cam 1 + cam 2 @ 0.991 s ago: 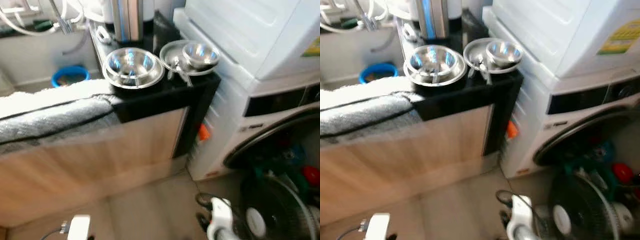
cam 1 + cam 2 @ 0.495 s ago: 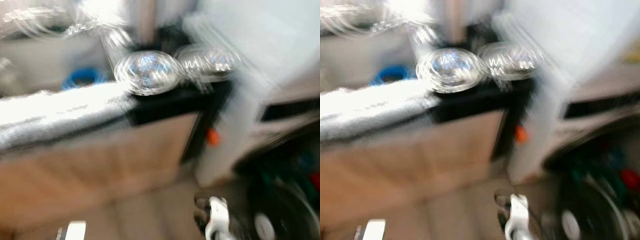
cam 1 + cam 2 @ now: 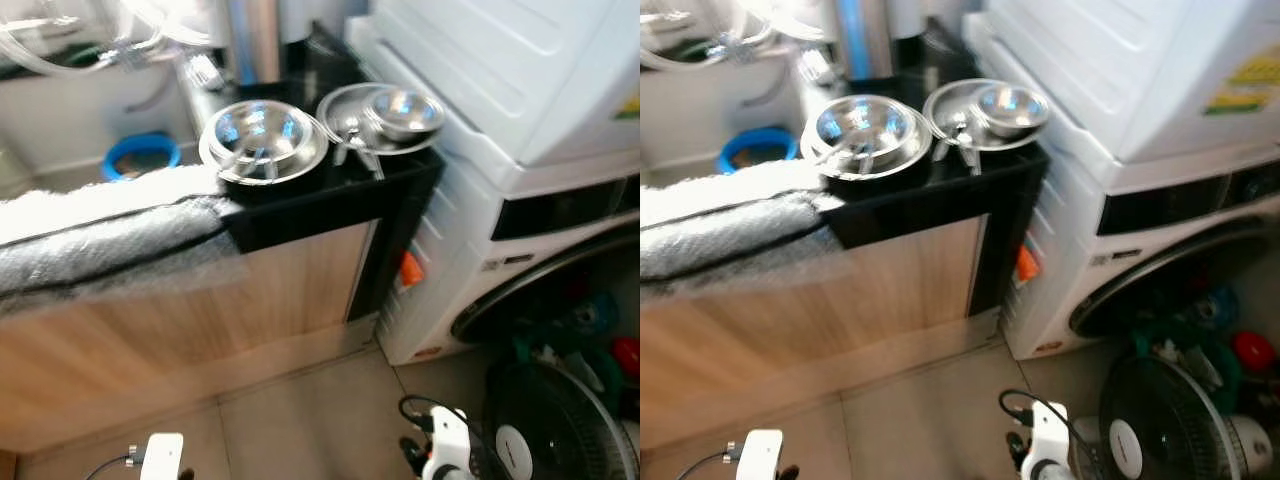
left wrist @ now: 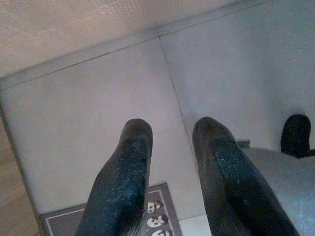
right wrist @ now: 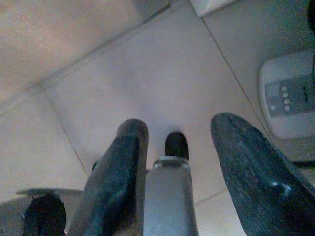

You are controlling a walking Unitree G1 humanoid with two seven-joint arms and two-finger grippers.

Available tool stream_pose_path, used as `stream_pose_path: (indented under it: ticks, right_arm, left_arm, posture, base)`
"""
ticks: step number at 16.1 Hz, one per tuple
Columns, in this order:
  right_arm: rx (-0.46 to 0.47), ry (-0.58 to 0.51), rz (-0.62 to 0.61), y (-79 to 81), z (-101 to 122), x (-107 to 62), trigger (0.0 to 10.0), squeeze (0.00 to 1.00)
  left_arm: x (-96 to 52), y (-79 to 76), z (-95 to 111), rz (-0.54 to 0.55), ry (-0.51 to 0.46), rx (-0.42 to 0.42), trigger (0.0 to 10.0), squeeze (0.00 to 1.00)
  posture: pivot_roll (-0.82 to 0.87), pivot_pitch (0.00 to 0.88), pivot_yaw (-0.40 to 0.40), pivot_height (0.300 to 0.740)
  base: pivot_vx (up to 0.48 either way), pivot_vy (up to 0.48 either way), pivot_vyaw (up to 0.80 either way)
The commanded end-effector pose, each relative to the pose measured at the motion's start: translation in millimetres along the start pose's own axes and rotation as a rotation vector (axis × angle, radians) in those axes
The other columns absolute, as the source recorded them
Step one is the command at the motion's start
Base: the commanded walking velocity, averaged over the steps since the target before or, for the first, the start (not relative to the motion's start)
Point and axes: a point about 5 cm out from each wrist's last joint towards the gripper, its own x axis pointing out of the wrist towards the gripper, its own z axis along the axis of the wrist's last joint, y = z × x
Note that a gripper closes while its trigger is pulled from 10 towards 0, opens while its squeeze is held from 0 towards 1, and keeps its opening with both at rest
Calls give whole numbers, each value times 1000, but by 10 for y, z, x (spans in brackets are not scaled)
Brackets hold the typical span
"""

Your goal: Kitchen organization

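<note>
I count two steel bowls (image 3: 263, 135) (image 3: 404, 106), one steel plate (image 3: 351, 110), one washing machine (image 3: 520, 200), one fan (image 3: 560, 430), one blue basin (image 3: 140, 155).

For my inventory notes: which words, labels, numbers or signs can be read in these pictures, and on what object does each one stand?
No text can be read.
Yellow and green sticker on the white upper appliance: print too blurred.
Small red mark low on the white washing machine: too small.
Grey control panel with buttons on the floor: markings unreadable.

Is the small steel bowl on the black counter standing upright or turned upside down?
Upright. The small steel bowl sits on a round steel plate with its shiny hollow facing up. The large steel bowl beside it is upright too.
</note>
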Motion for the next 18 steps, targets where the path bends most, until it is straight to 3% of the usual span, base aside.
stream_pose_path:
  ticks: [1,18]
  right_arm:
    - [4,21,-1,6,-67,-11,10000,0]
    - [14,8,11,59,-30,4,10000,0]
  left_arm:
    - [-36,18,-125,2,46,-1,10000,0]
    - [-40,24,-133,1,45,6,10000,0]
  posture:
    - [29,99,-17,740]
    - [34,93,-14,740]
  base:
    - [0,240,0]
    - [0,247,-74]
